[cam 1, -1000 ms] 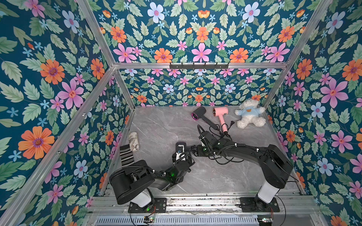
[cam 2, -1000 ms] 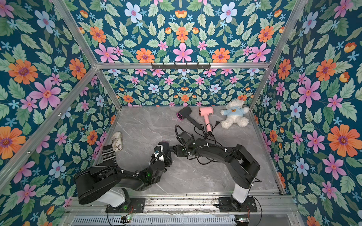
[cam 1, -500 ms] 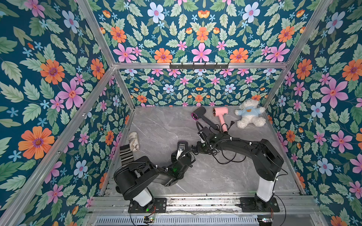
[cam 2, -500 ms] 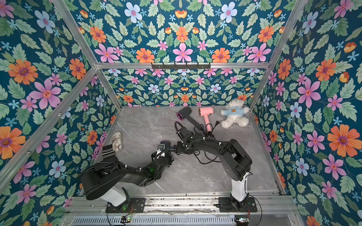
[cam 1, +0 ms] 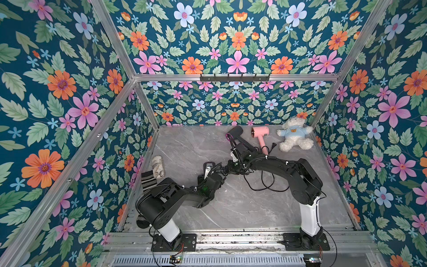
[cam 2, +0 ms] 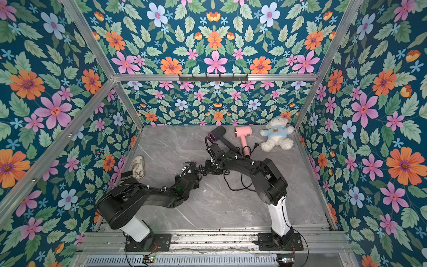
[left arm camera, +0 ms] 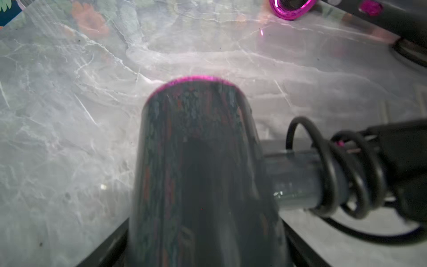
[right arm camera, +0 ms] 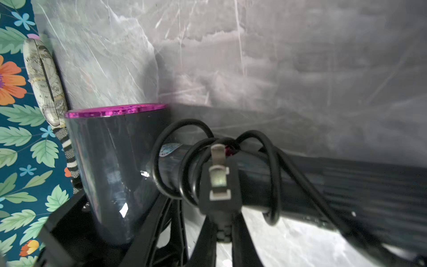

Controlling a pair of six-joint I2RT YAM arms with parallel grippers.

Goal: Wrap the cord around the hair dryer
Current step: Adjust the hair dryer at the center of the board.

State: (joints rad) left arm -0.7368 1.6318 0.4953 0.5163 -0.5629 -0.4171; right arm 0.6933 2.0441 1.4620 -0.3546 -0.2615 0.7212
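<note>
A dark grey hair dryer with a magenta rim (left arm camera: 198, 150) lies between the jaws of my left gripper (left arm camera: 205, 242), which stand open on either side of its barrel (right arm camera: 111, 166). The black cord (right arm camera: 275, 185) is looped several times round the handle (left arm camera: 293, 180). My right gripper (right arm camera: 223, 222) is shut on the plug (right arm camera: 218, 182) at the cord's end, right against the handle. In both top views the left gripper (cam 1: 217, 172) (cam 2: 196, 172) and right gripper (cam 1: 231, 167) (cam 2: 209, 168) meet mid-table and hide the dryer.
A second dark dryer (cam 1: 234, 134), a pink dryer (cam 1: 260, 134) and a white teddy bear (cam 1: 293, 136) lie along the back wall. A striped sock (cam 1: 147, 180) and a patterned pouch (cam 1: 158, 166) lie by the left wall. Slack black cord (cam 1: 265, 185) curls under the right arm.
Both grippers have shifted slightly toward the back of the table. The right arm's elbow has swung inward. The left jaws have loosened from the dryer's barrel.
</note>
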